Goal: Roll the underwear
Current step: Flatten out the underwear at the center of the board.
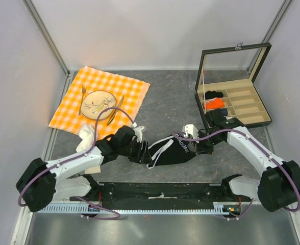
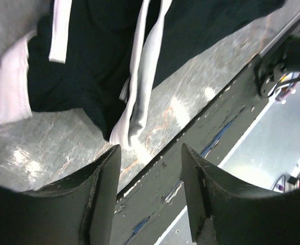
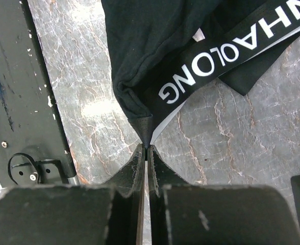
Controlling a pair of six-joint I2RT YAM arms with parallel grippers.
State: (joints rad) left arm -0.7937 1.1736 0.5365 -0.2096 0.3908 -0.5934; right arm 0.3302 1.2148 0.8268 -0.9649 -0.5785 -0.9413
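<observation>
Between the arms lay the underwear, its left edge hidden; right gripper pinched its corner, left gripper stood spread.

Matt black underwear on a veined grey table
The cloth looks soft and dull, its waistband smoother; the table shows a faint sheen; my left fingers look like scuffed matt black plastic.

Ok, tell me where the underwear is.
Top view: the underwear lies front-centre, between the left gripper and the right gripper, which pinches its edge.
</observation>
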